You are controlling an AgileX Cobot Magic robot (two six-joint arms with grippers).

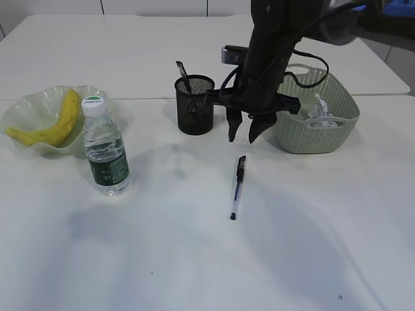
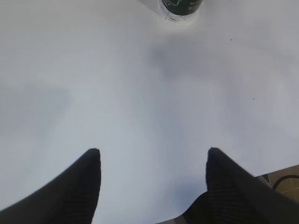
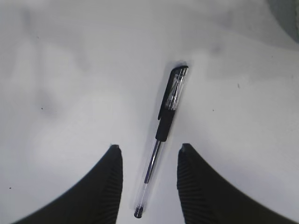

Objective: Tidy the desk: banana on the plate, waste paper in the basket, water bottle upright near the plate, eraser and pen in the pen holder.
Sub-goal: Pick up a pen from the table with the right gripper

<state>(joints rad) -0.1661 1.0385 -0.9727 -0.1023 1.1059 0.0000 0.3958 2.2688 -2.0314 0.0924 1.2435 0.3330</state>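
The pen (image 1: 237,187) lies flat on the white surface (image 1: 194,259) in the middle, cap end toward the far side, untouched. The right tool (image 1: 244,133) hangs above its far end, jaws apart and empty; in the right wrist view the pen's (image 3: 161,135) barrel runs between the two fingers. The step in hand looks like the pen pickup: lower, close on the barrel, then carry it far-left to the pen holder (image 1: 194,105). Banana (image 1: 57,120) sits on the plate (image 1: 26,103), the water bottle (image 1: 106,148) stands beside it, paper (image 1: 322,114) is in the basket (image 1: 318,133). The left tool (image 2: 153,161) hovers open over bare surface.
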